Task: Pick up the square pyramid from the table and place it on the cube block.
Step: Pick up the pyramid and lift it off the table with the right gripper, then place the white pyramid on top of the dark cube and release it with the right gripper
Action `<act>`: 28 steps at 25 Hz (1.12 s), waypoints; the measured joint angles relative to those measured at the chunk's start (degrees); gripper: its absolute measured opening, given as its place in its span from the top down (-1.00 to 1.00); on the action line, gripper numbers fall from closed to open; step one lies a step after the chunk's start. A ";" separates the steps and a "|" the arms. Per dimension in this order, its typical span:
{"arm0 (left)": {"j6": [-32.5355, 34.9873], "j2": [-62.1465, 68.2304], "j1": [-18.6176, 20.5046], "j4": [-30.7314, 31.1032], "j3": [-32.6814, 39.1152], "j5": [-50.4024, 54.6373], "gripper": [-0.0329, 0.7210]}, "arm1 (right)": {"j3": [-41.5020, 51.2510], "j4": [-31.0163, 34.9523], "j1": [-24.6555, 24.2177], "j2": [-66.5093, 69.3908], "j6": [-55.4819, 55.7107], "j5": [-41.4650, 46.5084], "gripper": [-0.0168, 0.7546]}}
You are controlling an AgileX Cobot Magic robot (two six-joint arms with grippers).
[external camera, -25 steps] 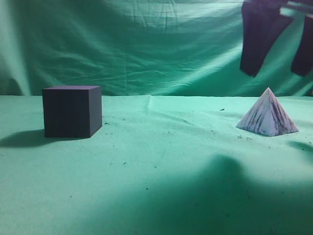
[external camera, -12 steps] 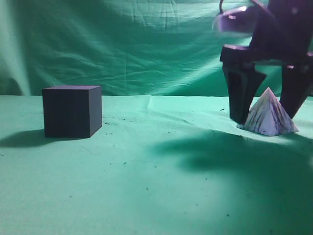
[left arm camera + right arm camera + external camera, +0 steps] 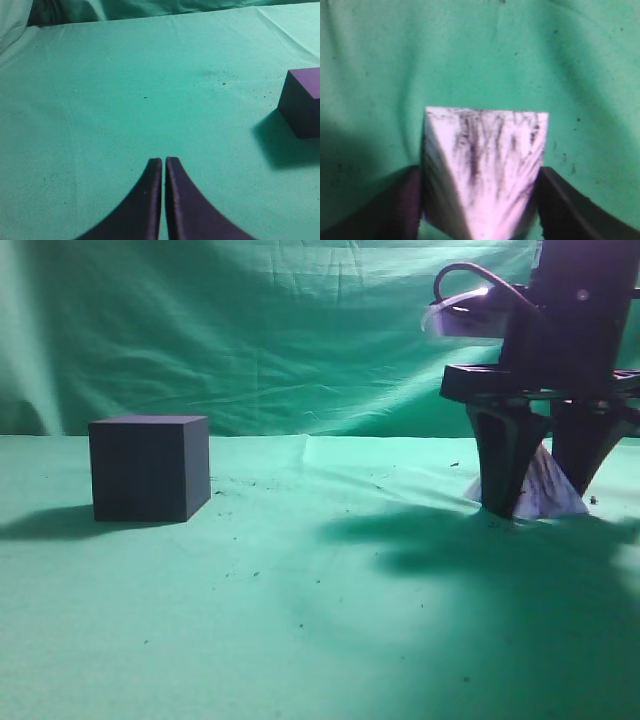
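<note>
The square pyramid (image 3: pixel 546 490), white with dark streaks, stands on the green table (image 3: pixel 300 590) at the right. My right gripper (image 3: pixel 540 502) is lowered over it, one finger against each side. In the right wrist view the pyramid (image 3: pixel 485 160) fills the gap between the two fingers of that gripper (image 3: pixel 479 171), which touch its lower edges. The dark cube block (image 3: pixel 148 470) stands on the table at the left, far from the pyramid; it also shows at the right edge of the left wrist view (image 3: pixel 302 102). My left gripper (image 3: pixel 163 161) is shut and empty above bare cloth.
Wrinkled green cloth covers the table and the backdrop (image 3: pixel 250 330). Small dark specks lie on the cloth between cube and pyramid. Nothing else stands on the table.
My right gripper has come down from the upper right over the pyramid, and its fingers have closed in on the pyramid's sides. The pyramid has shifted slightly left. The cube has not moved.
</note>
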 joint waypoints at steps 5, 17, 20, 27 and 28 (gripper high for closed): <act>0.00 0.00 0.00 0.00 0.00 0.00 0.91 | -0.75 -1.74 0.22 0.11 2.21 2.20 -0.08; 0.00 0.00 0.00 0.00 0.00 0.00 0.91 | -17.07 -6.48 0.49 -3.70 2.66 17.61 -0.01; 0.00 0.00 0.00 0.00 0.00 0.00 0.91 | -23.61 -6.85 3.35 -4.55 2.55 23.31 -0.01; 0.00 0.00 0.00 0.00 0.00 -0.10 0.91 | -36.45 -6.26 19.10 -2.57 2.43 28.00 -0.01; 0.00 0.00 0.00 0.00 0.00 -0.10 0.91 | -38.26 -5.98 21.41 -1.23 2.31 28.46 -0.01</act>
